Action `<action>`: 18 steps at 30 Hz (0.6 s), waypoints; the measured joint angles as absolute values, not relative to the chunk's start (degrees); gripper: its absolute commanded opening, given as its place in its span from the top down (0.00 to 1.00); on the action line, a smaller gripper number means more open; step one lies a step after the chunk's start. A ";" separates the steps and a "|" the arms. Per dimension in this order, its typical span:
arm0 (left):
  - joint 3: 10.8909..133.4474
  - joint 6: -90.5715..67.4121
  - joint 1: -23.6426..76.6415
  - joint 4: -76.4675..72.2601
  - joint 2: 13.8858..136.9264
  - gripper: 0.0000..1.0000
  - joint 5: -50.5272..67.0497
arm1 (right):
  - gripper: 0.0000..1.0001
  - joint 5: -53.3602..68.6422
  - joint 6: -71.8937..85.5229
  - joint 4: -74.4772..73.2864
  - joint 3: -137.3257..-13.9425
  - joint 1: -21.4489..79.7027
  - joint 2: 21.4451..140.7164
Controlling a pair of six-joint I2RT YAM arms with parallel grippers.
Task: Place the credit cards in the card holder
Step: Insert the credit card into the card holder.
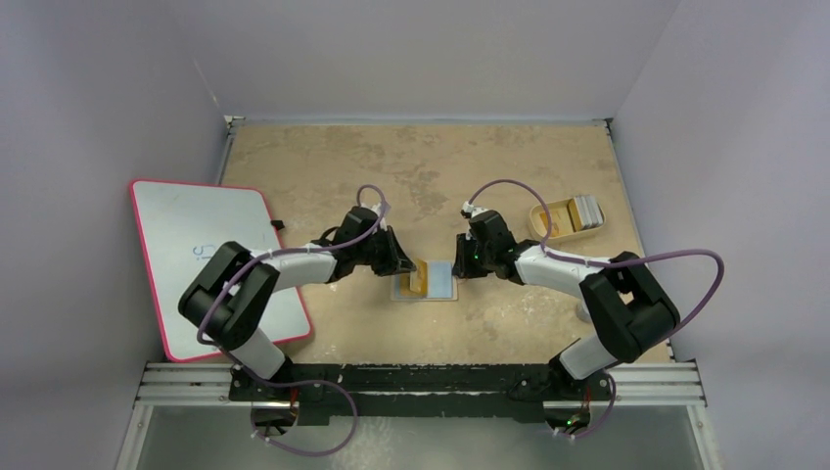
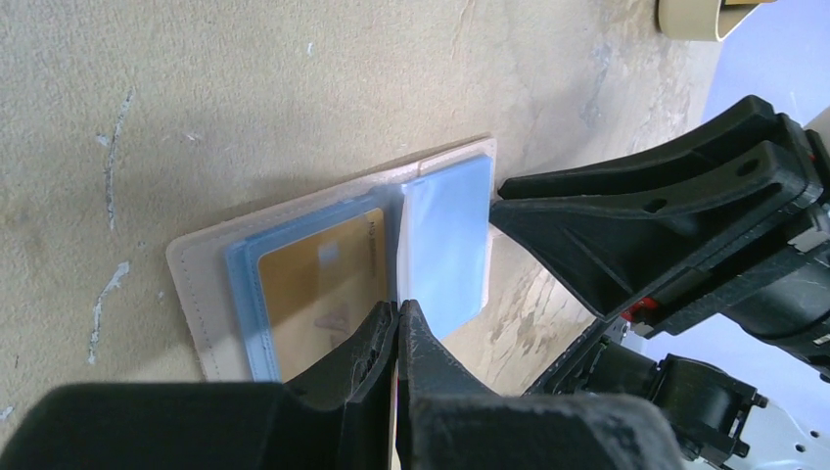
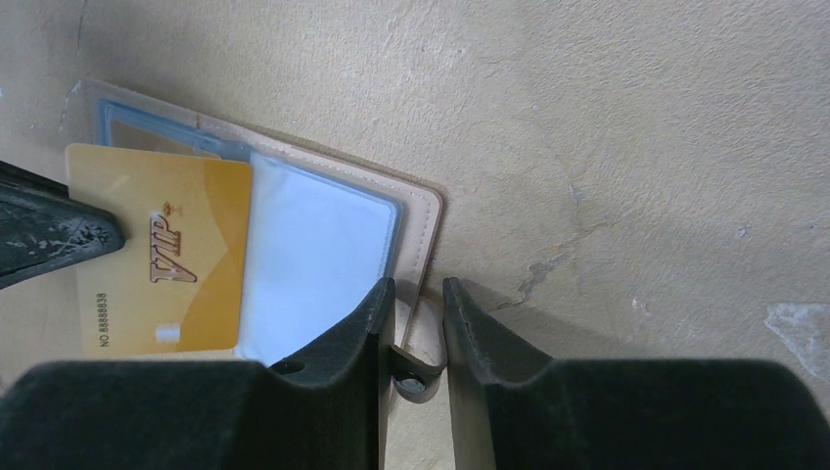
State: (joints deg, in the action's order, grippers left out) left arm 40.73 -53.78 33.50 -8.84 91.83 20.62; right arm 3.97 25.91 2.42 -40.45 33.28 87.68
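On the worktop [image 1: 509, 166], the right gripper [image 3: 419, 286] is pinching the edge of the open card holder [image 3: 323, 235] lying in its middle, and the clenched left gripper [image 2: 398, 308] is holding the gold card [image 3: 157, 255] over it.

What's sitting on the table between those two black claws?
The open card holder, a gold card held over it, lies between the left gripper and right gripper; the top view shows it.
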 measured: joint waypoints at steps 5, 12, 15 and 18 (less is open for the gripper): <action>40.71 -53.78 33.50 -9.78 93.27 1.00 20.80 | 0.73 3.97 25.91 2.44 -40.45 33.28 87.68; 40.69 -54.06 33.50 -11.68 94.61 1.00 21.32 | 0.73 3.97 25.91 3.16 -40.12 33.28 87.70; 40.58 -54.43 33.43 -12.69 95.20 1.00 21.71 | 0.73 3.97 25.93 3.49 -39.97 33.28 87.70; 40.58 -54.43 33.39 -12.86 95.59 1.00 21.85 | 0.74 3.97 25.93 3.79 -39.83 33.28 87.70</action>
